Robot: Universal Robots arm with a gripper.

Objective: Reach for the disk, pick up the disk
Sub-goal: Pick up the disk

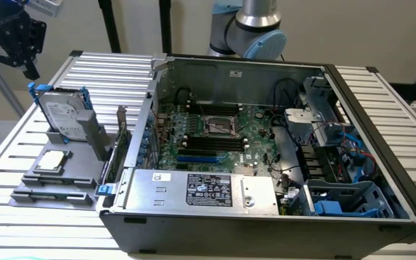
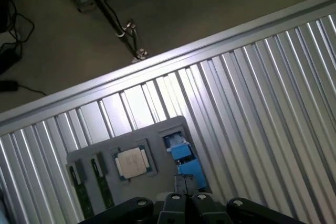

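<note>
Nearest the wrist camera, our gripper (image 2: 186, 196) hung with jaws together, gripping nothing. The disk (image 1: 62, 116) stood on edge in the grey holder (image 1: 85, 168), below the gripper, slightly toward the exterior view's right, its long axis seemingly upright. The computer case (image 1: 266, 230) sat further right.

Open computer case and parts tray side by side on the bench

The computer case (image 1: 266, 238) lay on the bench (image 1: 381, 97), taking the middle and the exterior view's right. Inside it the circuit board (image 1: 215, 135) lay flat on the case floor, the power box (image 1: 201, 189) ran along the near wall, and a drive cage (image 1: 345, 197) sat in the near corner at the exterior view's right. Just beside the case, at the exterior view's left, sat the tray (image 1: 85, 173). The disk (image 1: 62, 116) stood on edge at its far end, the chip (image 1: 52, 161) lay flat before it, and two memory sticks (image 2: 103, 184) lay nearest. The jaws hung above and behind the disk, apart from it.
</note>
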